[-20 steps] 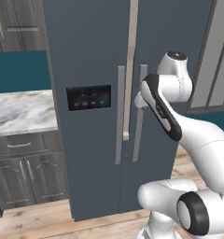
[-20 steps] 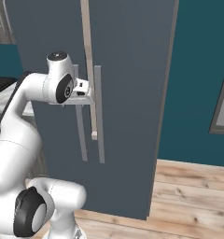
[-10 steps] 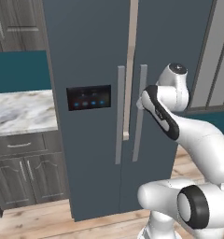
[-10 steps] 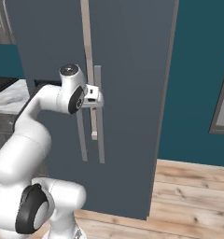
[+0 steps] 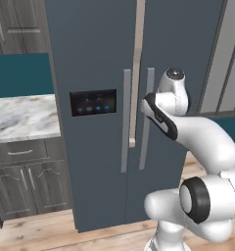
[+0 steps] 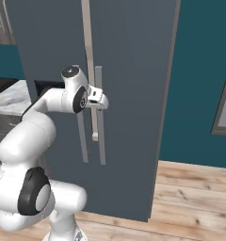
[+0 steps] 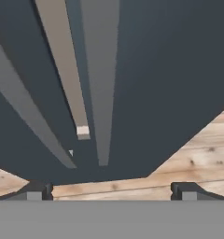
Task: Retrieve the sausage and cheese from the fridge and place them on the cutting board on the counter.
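The slate blue-grey fridge (image 5: pixel 95 59) stands in front of me with both doors shut. Two long grey handles run down its middle: the left door's handle (image 5: pixel 125 120) and the right door's handle (image 5: pixel 149 117). My gripper (image 6: pixel 101 100) hovers at the upper part of the right door's handle (image 6: pixel 100 122), close to it. In the hand view the gripper (image 7: pixel 112 189) is open, its fingertips (image 7: pixel 39 190) wide apart, and the handle (image 7: pixel 101 84) runs up the middle. The sausage, the cheese and the cutting board are out of view.
A black panel with blue lights (image 5: pixel 93 102) sits on the left door. The marble counter (image 5: pixel 21 117) over dark grey cabinets (image 5: pixel 26 184) adjoins the fridge on the left. A teal wall (image 6: pixel 204 70) and wooden floor (image 6: pixel 195 193) lie to the right.
The arm has stretched forward and carried the gripper closer to the right door's handle. The fridge doors stay shut.
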Tool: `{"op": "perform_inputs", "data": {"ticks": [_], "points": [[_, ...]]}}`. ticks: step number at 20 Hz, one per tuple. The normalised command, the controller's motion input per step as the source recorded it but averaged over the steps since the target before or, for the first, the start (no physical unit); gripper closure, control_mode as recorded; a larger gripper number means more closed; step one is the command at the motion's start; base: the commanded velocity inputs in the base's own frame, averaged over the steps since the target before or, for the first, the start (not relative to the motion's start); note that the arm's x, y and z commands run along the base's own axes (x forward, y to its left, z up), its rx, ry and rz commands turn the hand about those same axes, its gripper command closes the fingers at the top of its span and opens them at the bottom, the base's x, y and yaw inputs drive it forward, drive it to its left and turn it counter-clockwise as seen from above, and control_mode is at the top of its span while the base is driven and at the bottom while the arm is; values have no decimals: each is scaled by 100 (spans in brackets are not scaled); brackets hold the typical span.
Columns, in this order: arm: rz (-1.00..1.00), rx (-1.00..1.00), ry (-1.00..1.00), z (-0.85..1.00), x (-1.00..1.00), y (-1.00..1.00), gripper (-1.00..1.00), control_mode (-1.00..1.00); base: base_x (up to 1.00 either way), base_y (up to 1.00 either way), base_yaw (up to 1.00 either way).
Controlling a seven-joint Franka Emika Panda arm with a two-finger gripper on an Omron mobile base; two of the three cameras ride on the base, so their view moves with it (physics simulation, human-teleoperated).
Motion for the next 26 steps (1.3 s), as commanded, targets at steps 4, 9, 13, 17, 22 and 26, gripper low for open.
{"op": "perform_inputs", "data": {"ticks": [4,9,13,17,22,26], "points": [[-11,5,-1,-19,26,-3,-100,-100,0,0,0],[0,3,0,-21,21,-1,-100,-100,0,0,0],[6,0,-1,-27,26,1,-100,-100,0,0,0],[13,0,0,-25,30,1,-100,-100,0,0,0],[11,2,0,-18,35,0,-100,-100,0,0,0],[7,2,0,-17,38,0,-100,-100,0,0,0]]}}
